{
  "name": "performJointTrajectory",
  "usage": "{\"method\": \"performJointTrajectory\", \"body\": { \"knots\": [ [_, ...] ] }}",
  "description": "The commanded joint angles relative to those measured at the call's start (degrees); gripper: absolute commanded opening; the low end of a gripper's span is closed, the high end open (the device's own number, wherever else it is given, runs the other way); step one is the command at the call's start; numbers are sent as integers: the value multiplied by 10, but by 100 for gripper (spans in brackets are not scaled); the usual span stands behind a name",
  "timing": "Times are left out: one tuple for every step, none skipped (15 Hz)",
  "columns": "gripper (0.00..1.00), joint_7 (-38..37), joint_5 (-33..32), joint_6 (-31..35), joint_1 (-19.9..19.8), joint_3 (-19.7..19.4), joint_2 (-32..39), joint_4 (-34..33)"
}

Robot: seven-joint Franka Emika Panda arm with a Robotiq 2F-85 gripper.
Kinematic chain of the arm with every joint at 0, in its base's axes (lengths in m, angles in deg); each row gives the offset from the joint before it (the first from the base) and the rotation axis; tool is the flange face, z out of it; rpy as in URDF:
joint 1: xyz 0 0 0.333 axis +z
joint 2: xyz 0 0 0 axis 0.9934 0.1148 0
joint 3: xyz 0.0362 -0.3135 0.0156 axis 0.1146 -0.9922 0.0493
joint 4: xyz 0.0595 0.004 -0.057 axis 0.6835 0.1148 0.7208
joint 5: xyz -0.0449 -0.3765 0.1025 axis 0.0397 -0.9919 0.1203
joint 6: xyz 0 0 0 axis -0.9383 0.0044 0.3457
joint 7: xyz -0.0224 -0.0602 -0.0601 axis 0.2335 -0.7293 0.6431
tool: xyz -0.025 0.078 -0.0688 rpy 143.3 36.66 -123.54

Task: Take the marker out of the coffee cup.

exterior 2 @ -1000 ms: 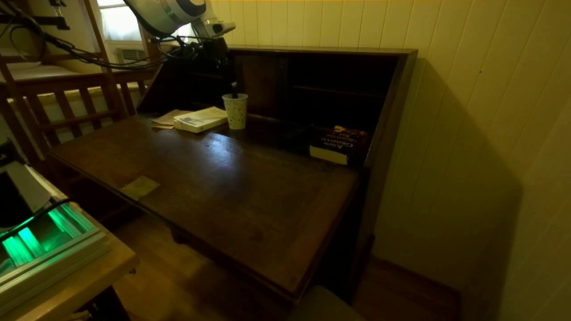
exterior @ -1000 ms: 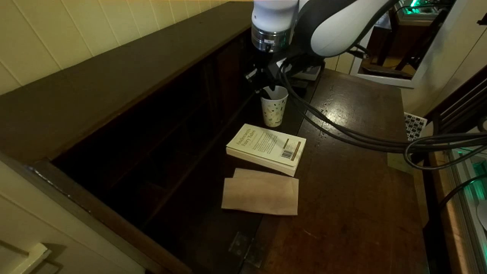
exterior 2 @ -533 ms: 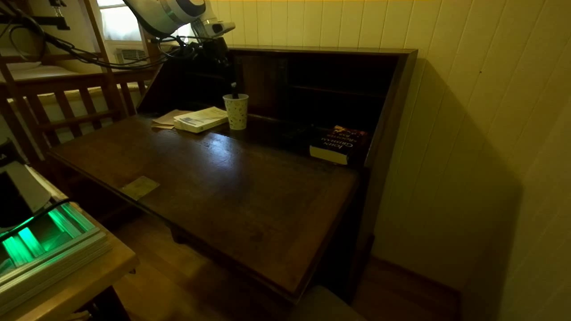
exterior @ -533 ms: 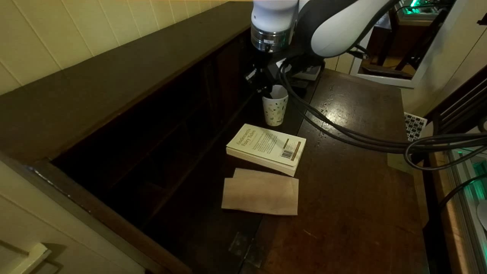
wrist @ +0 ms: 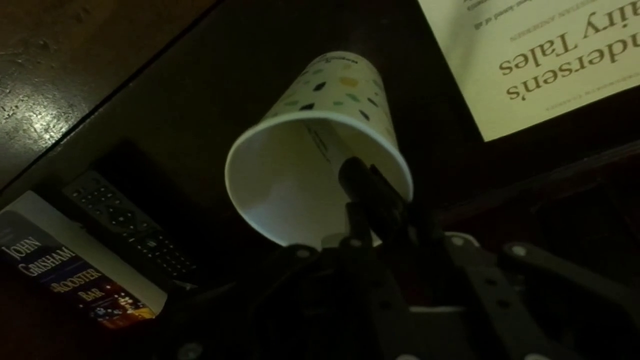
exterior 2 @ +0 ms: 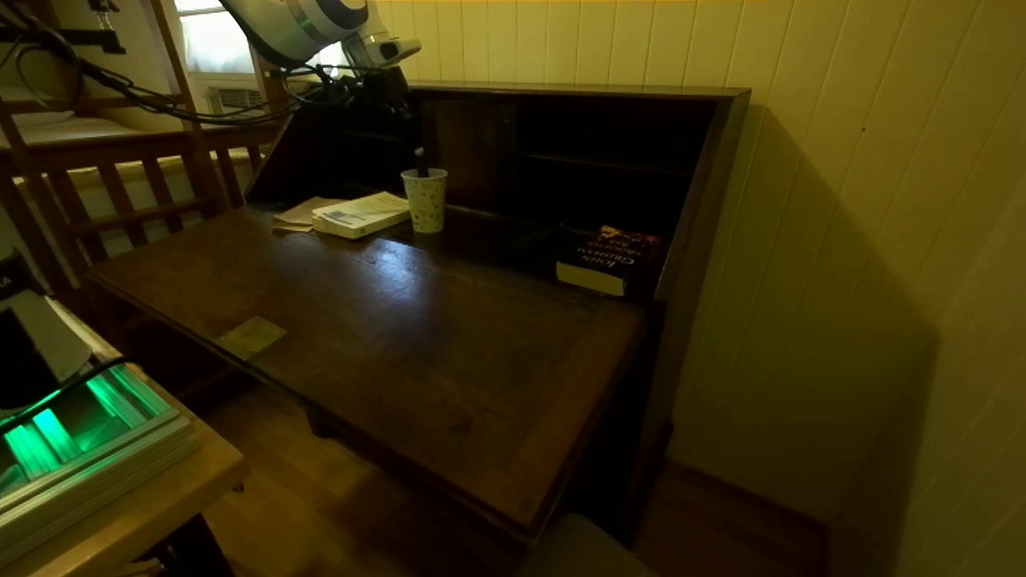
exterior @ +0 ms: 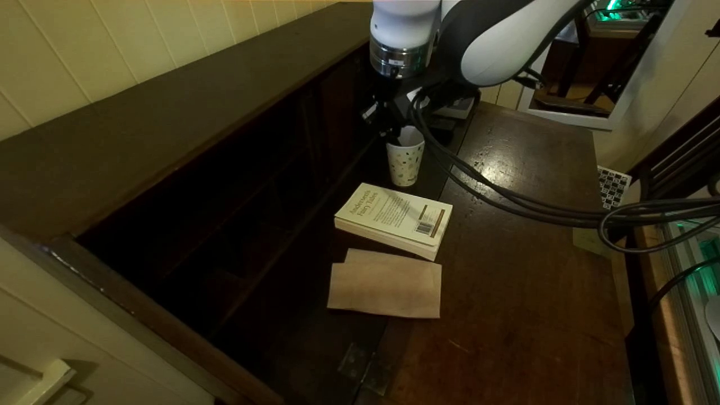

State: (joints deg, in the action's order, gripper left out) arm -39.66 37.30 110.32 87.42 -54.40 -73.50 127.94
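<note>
The coffee cup (exterior: pixel 405 164) is white with small coloured specks and stands upright on the desk, in both exterior views (exterior 2: pixel 426 204). In the wrist view the cup (wrist: pixel 345 95) shows its open mouth. The marker (wrist: pixel 354 175) leans inside it, with a pale barrel down in the cup and a dark cap up at the rim. The marker's dark top also shows at the rim in both exterior views (exterior: pixel 397 140) (exterior 2: pixel 422 170). My gripper (wrist: pixel 389 220) is just above the rim, with its fingers close against both sides of the cap. The fingertips are very dark.
A white book (exterior: pixel 396 219) lies beside the cup, with brown folded paper (exterior: pixel 388 286) beyond it. A remote (wrist: pixel 131 220) and a dark thick book (exterior 2: pixel 609 260) lie on the cup's other side. Cables (exterior: pixel 506 197) hang from the arm. The desk's shelves (exterior 2: pixel 617 160) rise behind.
The fingers have come together on the marker's cap. The marker's top has shifted slightly, and the cup has been nudged a little on the desk. The arm has barely moved.
</note>
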Motion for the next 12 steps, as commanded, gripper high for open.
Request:
{"method": "performJointTrajectory", "body": {
  "knots": [
    [6, -32, -26, 6, 11, -10, -4, -1],
    [6, -36, -31, 7, 12, -10, -5, -1],
    [6, -38, -33, 7, 11, -9, -5, -1],
    [6, -40, -35, 6, 12, -9, -6, -1],
    [6, -41, -33, 6, 11, -8, -6, 0],
    [6, -42, -33, 5, 11, -7, -8, 0],
    [6, -42, -30, 4, 11, -7, -10, 1],
    [6, -44, -27, 1, 11, -6, -15, 2],
    [6, -46, -26, 1, 11, -6, -20, 4],
    [6, -48, -25, 1, 10, -5, -28, 6],
    [6, -50, -23, 1, 10, -3, -36, 7],
    [6, -49, -20, 0, 9, -1, -44, 9]
  ]
}}
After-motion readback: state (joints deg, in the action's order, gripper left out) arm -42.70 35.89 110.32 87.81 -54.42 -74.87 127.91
